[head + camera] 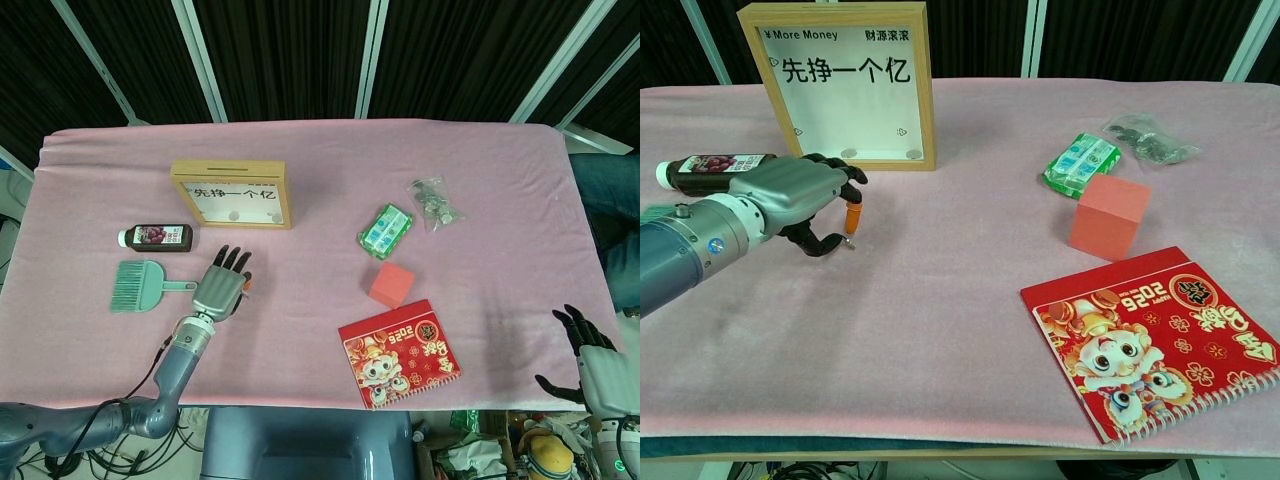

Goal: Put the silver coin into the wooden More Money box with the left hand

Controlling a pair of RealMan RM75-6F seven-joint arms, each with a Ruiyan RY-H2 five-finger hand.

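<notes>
brush: green, far left on the pink cloth [138,284], handle pointing right toward the left hand; chest view shows only a bit of it.
bottle: dark, lying on its side [155,237] [712,165], white cap to the left, just beyond the brush, left of the box's near corner.
left hand: palm down over the cloth [221,287] [790,195], right of the brush handle, near side of the bottle and box. fingers curled down, an orange-tipped fingertip [852,214] and the thumb brought together at the cloth.
silver coin: something small and pale sits between thumb and fingertip in chest view [846,239], too small to confirm; cannot tell if it is pinched or just lying there.
wooden more money box: upright frame with white front and black characters [232,194] [847,83], far side of the left hand, slot in its top edge in head view; a few small coins rest at the bottom behind the pane.
green packet: right of centre [385,230] [1081,163].
clear bag: small dark bits inside [432,202] [1149,138], right of and beyond the green packet.
pink cube [391,285] [1109,217]: just nearer than the green packet.
red calendar: cartoon cover, flat at the near edge [399,352] [1152,337], near side of the cube.
right hand: at the far right near corner, above the table, dark fingers spread, holding nothing.
</notes>
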